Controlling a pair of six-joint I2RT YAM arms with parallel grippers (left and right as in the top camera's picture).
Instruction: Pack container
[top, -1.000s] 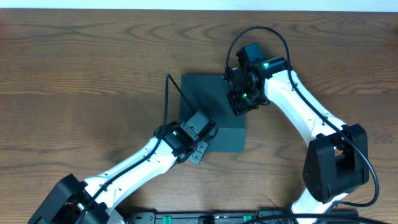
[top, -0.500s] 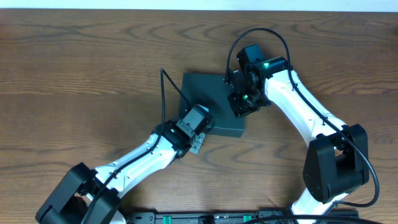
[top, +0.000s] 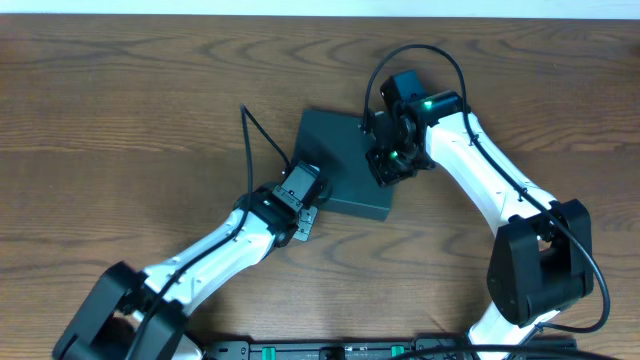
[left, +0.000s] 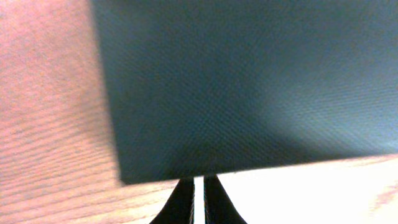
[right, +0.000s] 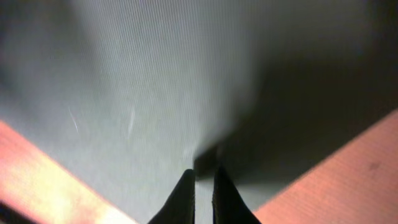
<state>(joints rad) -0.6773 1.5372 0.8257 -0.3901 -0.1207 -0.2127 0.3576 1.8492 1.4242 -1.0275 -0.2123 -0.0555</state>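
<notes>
Drawn back leftward since the earlier frame, the left hand (left: 199, 193) is now seen at the near left edge of the container (top: 345, 165), its fingers pressed narrow with nothing between them. The container is found in the middle of the surface (top: 120, 120), slightly skewed. The right hand (right: 203, 183) is held narrow over its far right part, with nothing seen gripped.

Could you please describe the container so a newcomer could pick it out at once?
On the brown wooden table, look to the middle, where the two white arms meet. The container is the flat rectangular box lying there. Its matte dark teal-green sets it apart from the wood and the white arms.
</notes>
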